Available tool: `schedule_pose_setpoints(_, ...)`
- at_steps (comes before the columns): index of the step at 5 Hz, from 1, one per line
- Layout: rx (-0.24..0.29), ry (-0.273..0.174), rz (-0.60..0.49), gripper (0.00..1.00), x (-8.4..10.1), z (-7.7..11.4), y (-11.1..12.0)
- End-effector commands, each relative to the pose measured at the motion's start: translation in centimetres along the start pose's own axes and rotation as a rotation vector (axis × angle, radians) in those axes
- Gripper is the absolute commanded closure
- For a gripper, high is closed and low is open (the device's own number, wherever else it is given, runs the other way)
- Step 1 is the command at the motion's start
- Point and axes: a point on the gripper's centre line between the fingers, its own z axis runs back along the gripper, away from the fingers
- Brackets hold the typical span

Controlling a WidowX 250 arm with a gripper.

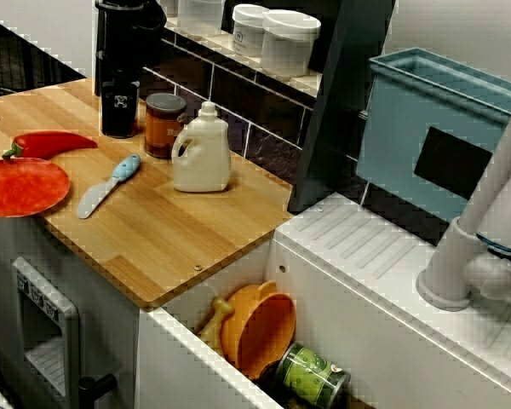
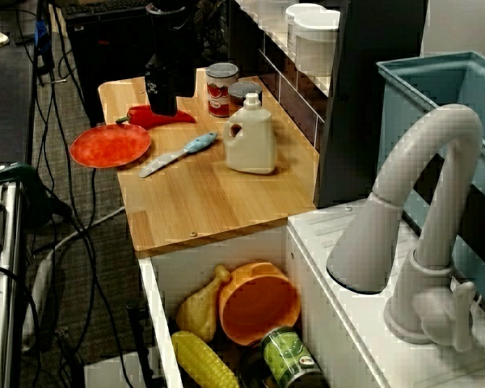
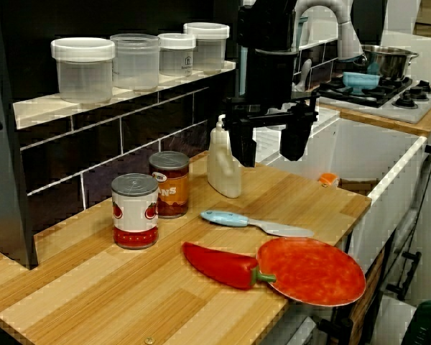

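Nearest the lens in the low view is a round red plate (image 3: pixel 312 273), lying at the front edge of the wooden desk (image 3: pixel 115 295). At its nine o'clock a red pepper (image 3: pixel 219 264) lies on its side, its green stem meeting the plate's rim. At twelve o'clock of the pepper a knife (image 3: pixel 257 224) with a pale blue handle lies flat, apart from both. Two cans stand by the tiled wall: a tomato can (image 3: pixel 135 212) and, just beside it at one o'clock, a brown can (image 3: pixel 169 185). A cream bottle (image 3: pixel 224 172) with a handle stands upright further along.

The black pincer (image 3: pixel 269 158) hangs over the desk with its fingers (image 3: pixel 296 136) spread wide and nothing between them. In this low view one finger crosses in front of the bottle. In the view from the side the pincer's lower end shows just over the pepper, at nine o'clock of the tomato can. Whether it touches the pepper I cannot tell.

Clear jars (image 3: pixel 82 68) with white lids stand on the shelf (image 3: pixel 50 108) above the cans. In the view from above, an orange bowl (image 1: pixel 264 328) and a green can (image 1: pixel 313 375) lie in the sink (image 1: pixel 183 362), at five o'clock of the bottle. The view from the side adds a corncob (image 2: pixel 204 362) beside them and a white tap (image 2: pixel 436 202) arching over the sink.
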Motion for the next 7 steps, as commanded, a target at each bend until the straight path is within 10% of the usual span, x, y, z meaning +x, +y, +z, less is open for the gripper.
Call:
schedule_pose_setpoints(1,-0.025,-0.047,0.045,0.00,3.0,2.2,1.4)
schedule_pose_setpoints(4,-0.043,-0.123,0.073,0.00,4.4,3.3,0.9)
schedule_pose_setpoints(7,0.063,-0.103,0.092,0.00,1.1,2.6,4.5)
